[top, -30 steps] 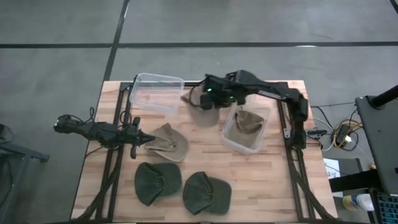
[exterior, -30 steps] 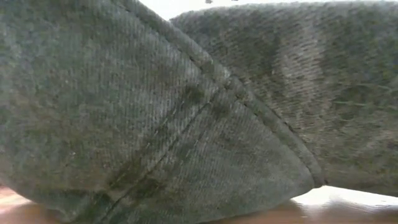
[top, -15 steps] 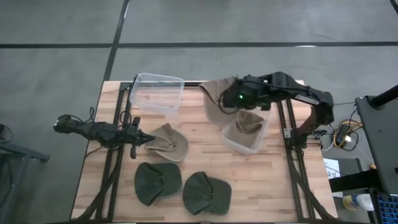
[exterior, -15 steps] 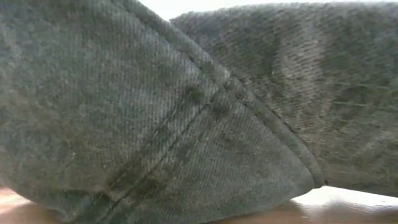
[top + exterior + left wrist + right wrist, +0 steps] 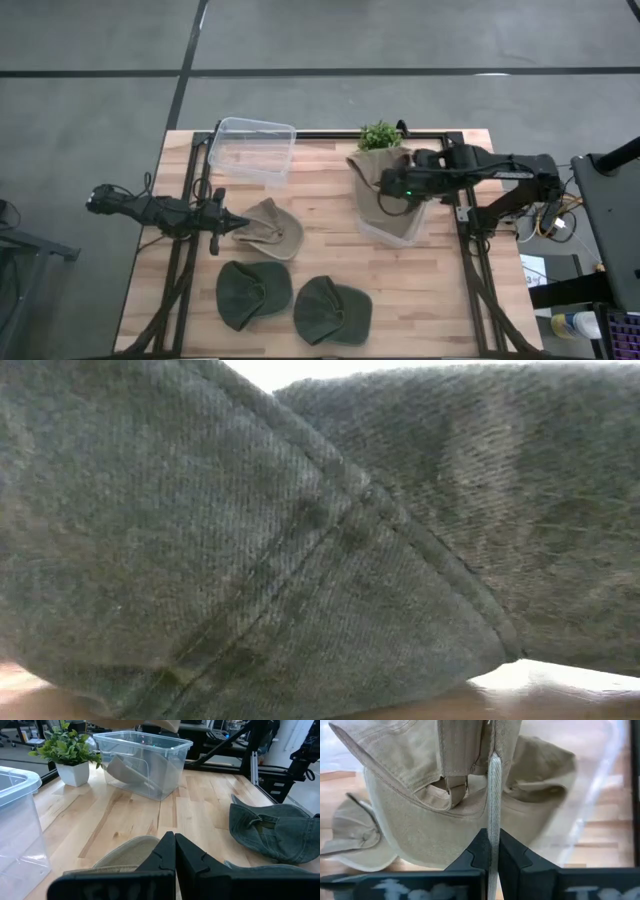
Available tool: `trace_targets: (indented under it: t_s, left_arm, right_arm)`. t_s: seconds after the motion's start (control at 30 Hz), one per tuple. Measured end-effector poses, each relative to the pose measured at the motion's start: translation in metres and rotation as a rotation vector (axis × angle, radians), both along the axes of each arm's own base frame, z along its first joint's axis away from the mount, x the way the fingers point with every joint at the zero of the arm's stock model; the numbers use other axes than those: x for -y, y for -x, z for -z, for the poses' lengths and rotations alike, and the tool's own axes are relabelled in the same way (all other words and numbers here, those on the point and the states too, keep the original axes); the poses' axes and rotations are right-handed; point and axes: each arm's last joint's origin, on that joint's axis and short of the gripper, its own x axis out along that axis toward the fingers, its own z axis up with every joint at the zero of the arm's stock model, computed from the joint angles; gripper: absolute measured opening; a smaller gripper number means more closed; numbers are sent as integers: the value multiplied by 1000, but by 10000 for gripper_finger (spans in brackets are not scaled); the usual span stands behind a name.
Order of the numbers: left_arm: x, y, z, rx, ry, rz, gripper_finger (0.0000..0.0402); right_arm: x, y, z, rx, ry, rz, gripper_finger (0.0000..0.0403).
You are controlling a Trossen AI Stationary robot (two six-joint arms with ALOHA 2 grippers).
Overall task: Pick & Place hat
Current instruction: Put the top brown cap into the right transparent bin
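A: High view first: where is the right tool [image 5: 385, 188]?

B: It is right of the frame centre, over the clear plastic bin [image 5: 392, 228] that stands on the right part of the wooden bench [image 5: 330, 250]. It holds a tan hat [image 5: 378, 170] of soft cloth, which hangs from it above the bin's upper edge.

A: Are the fingers tight on it?

B: Yes. In the right wrist view the two dark fingers are pressed together on a thin pale fold of the hat [image 5: 494, 820]. Under it, inside the bin, lies a second tan hat [image 5: 470, 835] with a rounded brim.

A: And the left tool [image 5: 222, 226]?

B: It is at the left of the frame, well above the bench, its tip at the edge of another tan hat [image 5: 270, 228], which is crumpled. In the left wrist view its fingers [image 5: 165, 855] are pressed together; whether they pinch the cloth I cannot tell.

A: What else is on the bench?

B: Two dark green caps [image 5: 253, 294] [image 5: 333, 309] of coarse twill lie side by side in the lower middle. An empty clear rectangular bin [image 5: 252, 150] is at the upper left, and a small leafy plant [image 5: 380, 134] is at the upper edge. The low view is filled by green woven fabric [image 5: 250, 540] with a stitched seam.
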Motion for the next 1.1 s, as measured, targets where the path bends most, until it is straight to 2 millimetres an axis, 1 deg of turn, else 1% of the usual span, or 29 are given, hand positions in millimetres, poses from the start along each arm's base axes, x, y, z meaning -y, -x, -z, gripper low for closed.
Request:
trace_targets:
  t_s: [0.2,0.37,0.47,0.6,0.9,1.0,1.1]
  left_arm:
    - [0,0,0,0,0,0,0]
    - [0,0,0,0,0,0,0]
    - [0,0,0,0,0,0,0]
    - [0,0,0,0,0,0,0]
    - [0,0,0,0,0,0,0]
    - [0,0,0,0,0,0,0]
    - [0,0,0,0,0,0,0]
  right_arm:
    - [-8,27,16,-1,-25,92,13]
    - [-9,37,37,-56,-56,147,13]
    - [-10,38,48,-101,-63,147,13]
    - [-10,37,57,-128,-60,153,13]
    - [-10,33,60,-110,-61,145,15]
    - [-10,30,62,-123,-45,142,35]
    - [-10,26,66,-142,-30,124,71]
